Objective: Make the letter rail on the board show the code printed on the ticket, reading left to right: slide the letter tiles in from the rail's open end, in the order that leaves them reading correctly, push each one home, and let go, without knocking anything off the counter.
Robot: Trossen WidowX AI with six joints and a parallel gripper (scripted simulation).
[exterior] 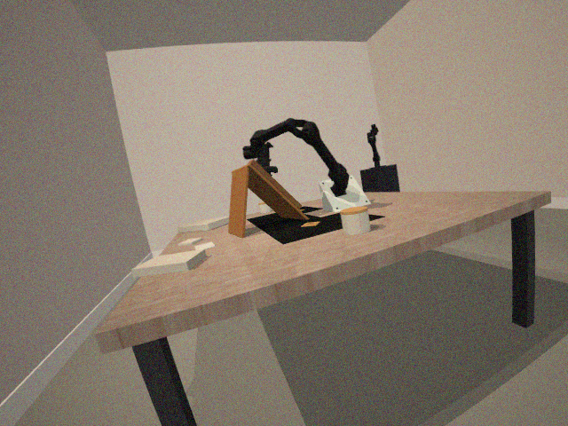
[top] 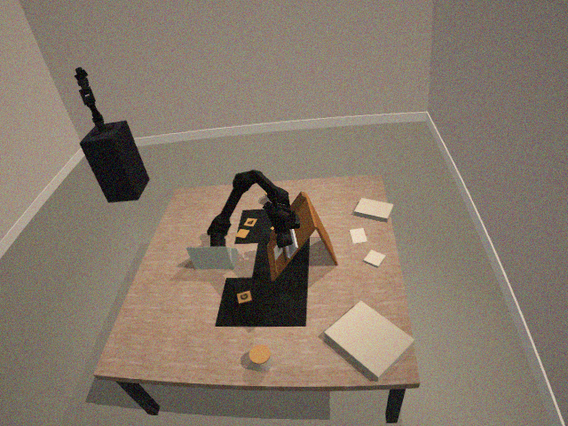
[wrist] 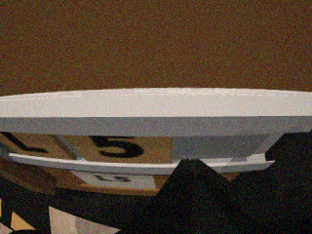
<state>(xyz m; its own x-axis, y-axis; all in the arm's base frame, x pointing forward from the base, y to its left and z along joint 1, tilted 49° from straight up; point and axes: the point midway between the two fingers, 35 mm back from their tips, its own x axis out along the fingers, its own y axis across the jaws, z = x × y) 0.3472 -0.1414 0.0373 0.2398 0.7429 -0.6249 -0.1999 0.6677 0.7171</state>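
The tilted brown board point(top: 304, 217) point(exterior: 238, 201) point(wrist: 156, 44) carries the pale letter rail point(wrist: 146, 104). In the wrist view an L tile point(wrist: 29, 143) sits at the rail's left and a 5 tile point(wrist: 158, 146) right of it, with a narrow grey gap between them. Bare grey channel shows right of the 5. The ticket point(wrist: 142, 181) below reads L5. My gripper point(wrist: 189, 168) is shut and empty, its tips at the rail's lower lip, just right of the 5 tile. Loose tiles point(top: 244, 296) point(top: 250, 222) point(top: 242, 232) lie on the black mat point(top: 280, 311) point(exterior: 284, 233).
A lidded jar point(top: 259, 354) point(exterior: 355, 222) stands near the table's front edge; another point(exterior: 264, 207) is partly hidden behind the board. Pale slabs point(top: 368, 340) point(top: 374, 209) and small pale squares point(top: 358, 235) point(top: 374, 257) lie behind the board. Another arm stands on a black pedestal point(top: 116, 162) off the table.
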